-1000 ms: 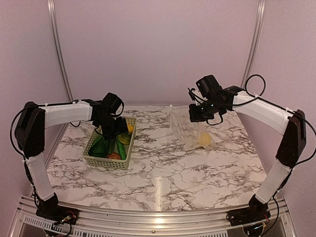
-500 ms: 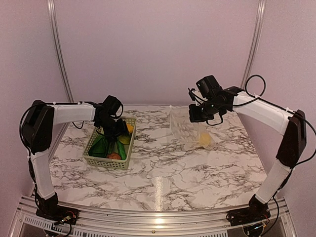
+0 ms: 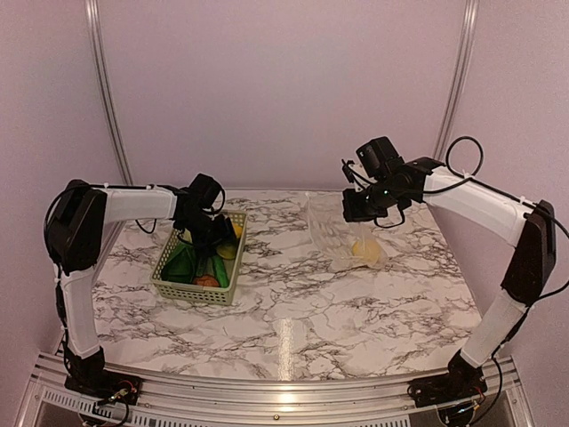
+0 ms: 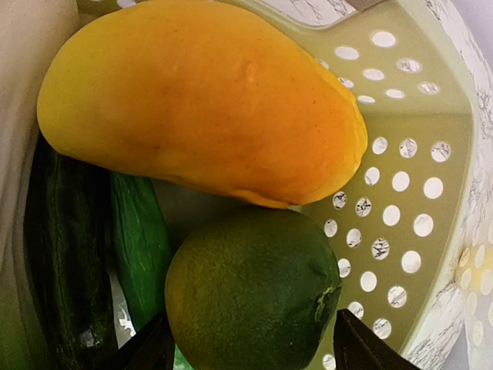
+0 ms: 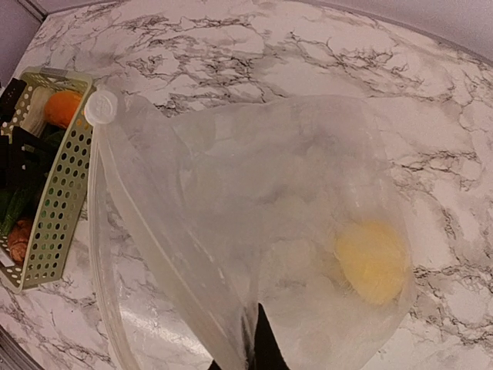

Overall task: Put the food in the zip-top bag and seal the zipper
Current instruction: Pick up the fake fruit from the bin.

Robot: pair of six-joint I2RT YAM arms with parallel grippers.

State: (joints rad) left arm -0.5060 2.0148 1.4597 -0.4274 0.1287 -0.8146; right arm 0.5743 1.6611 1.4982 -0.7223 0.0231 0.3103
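Where the left gripper [image 4: 248, 353] is set: in the pale green basket [image 4: 431, 193], jaws spread apart, lime [image 4: 250, 289] straddled.
Right gripper [image 5: 258, 344]: jaws clamped on the zip-top bag [image 5: 254, 200] edge, over the desk [image 5: 323, 46].
Lemon [image 5: 371, 260]: inside the bag.
Mango [image 4: 200, 96], cucumber [image 4: 139, 239]: lying in the basket.

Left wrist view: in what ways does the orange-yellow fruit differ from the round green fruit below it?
The orange-yellow fruit is long and oval; the green fruit is nearly round. The orange-yellow fruit looks larger than the green fruit. The green fruit sits between the open fingers of the left gripper; the orange-yellow fruit lies beyond them. Both have smooth skin and lie in the pale green basket.
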